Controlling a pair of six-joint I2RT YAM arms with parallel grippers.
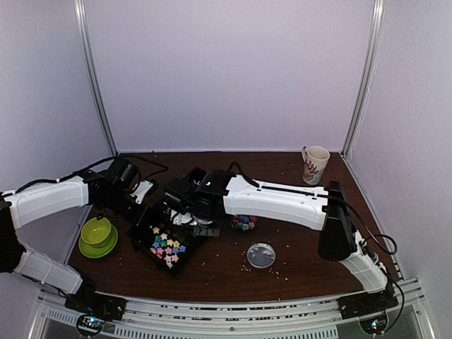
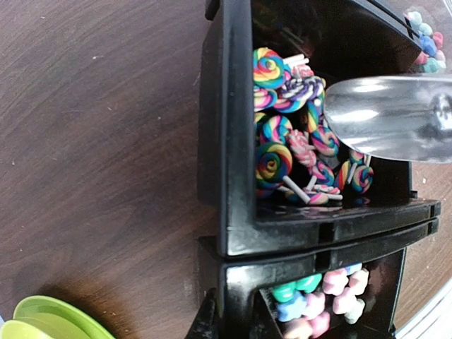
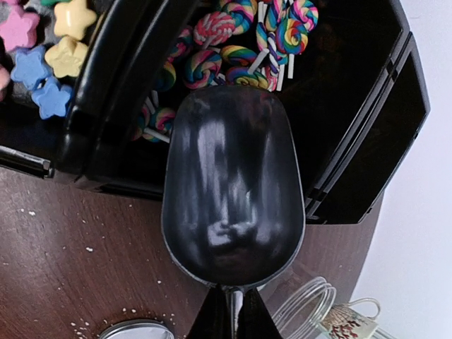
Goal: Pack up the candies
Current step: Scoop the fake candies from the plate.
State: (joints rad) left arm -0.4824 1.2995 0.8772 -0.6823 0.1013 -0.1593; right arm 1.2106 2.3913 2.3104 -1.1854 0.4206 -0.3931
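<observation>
A black compartment tray (image 1: 145,236) lies left of the table's middle. One compartment holds pastel star candies (image 1: 166,246) (image 2: 325,304) (image 3: 49,42). Another holds swirl lollipops (image 2: 289,141) (image 3: 233,28) on white sticks. My left gripper (image 1: 138,194) (image 2: 240,321) is shut on the tray's wall (image 2: 236,212), one finger outside and one inside. My right gripper (image 1: 187,201) (image 3: 231,314) is shut on the handle of a metal scoop (image 2: 388,116) (image 3: 233,191). The scoop is empty and hangs just over the lollipop compartment.
A small glass jar (image 1: 244,222) (image 3: 311,311) with mixed candies stands right of the tray. Its round lid (image 1: 261,255) lies nearer the front. A green bowl on a plate (image 1: 97,235) sits at left. A printed mug (image 1: 315,164) stands at back right. Pale crumbs dot the table.
</observation>
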